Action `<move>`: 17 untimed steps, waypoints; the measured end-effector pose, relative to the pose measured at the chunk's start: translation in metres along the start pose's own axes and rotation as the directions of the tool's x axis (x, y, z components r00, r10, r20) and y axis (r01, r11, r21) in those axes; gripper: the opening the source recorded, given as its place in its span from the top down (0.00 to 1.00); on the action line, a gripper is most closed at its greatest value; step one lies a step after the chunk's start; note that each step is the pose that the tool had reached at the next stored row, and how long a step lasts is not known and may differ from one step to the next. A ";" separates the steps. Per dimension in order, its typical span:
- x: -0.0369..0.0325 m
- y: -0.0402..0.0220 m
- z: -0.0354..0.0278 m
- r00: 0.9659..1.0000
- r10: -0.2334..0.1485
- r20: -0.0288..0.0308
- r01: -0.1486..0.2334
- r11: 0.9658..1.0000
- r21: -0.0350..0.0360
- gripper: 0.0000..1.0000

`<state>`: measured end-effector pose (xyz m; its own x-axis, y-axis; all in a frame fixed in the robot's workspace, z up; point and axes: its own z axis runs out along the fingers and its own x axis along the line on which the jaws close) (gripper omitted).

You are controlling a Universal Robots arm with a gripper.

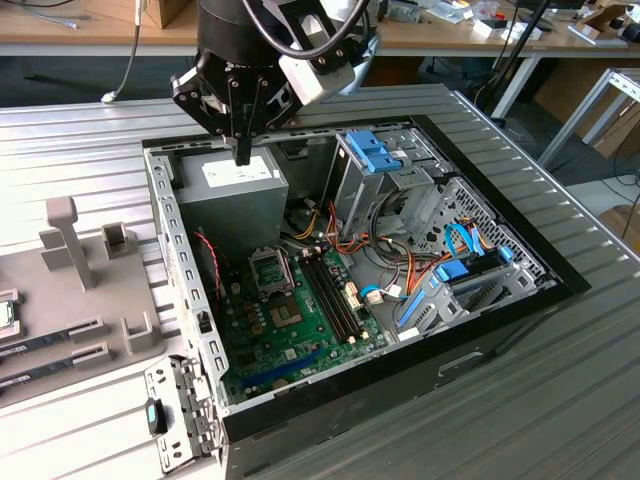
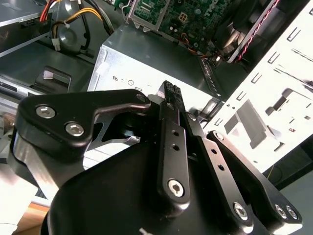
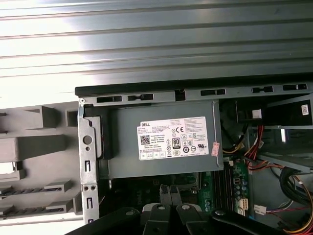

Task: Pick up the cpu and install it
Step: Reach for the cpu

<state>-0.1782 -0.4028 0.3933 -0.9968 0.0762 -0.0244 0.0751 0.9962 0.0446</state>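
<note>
We find the pincer [image 1: 242,152] hanging over the open computer case [image 1: 168,250], its fingers pressed together, just above the grey power supply [image 1: 235,190] that sits in one corner of the case. The cpu [image 1: 5,315] lies well apart from the case, on the grey fixture [image 1: 90,290] that rests on the bench [image 1: 90,130] beside it. Inside the case, near the power supply, sits the silvery socket frame [image 1: 270,270]

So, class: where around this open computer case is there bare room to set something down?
Bare ribbed table on the exterior view's right of the case. Crowded: cables inside it; the grey tray on that view's left.
</note>
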 end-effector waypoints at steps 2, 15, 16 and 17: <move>0.0012 -0.0001 0.0000 1.000 0.000 0.000 0.000 1.000 0.000 0.89; 0.0053 -0.0004 -0.0001 1.000 0.000 0.000 0.000 1.000 0.000 0.89; 0.0057 -0.0004 -0.0002 1.000 0.000 0.000 0.000 1.000 0.000 0.89; 0.0059 -0.0005 -0.0002 1.000 0.000 0.000 0.000 1.000 0.000 0.89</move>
<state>-0.1842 -0.4028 0.3933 -0.9968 0.0762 -0.0244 0.0750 0.9962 0.0446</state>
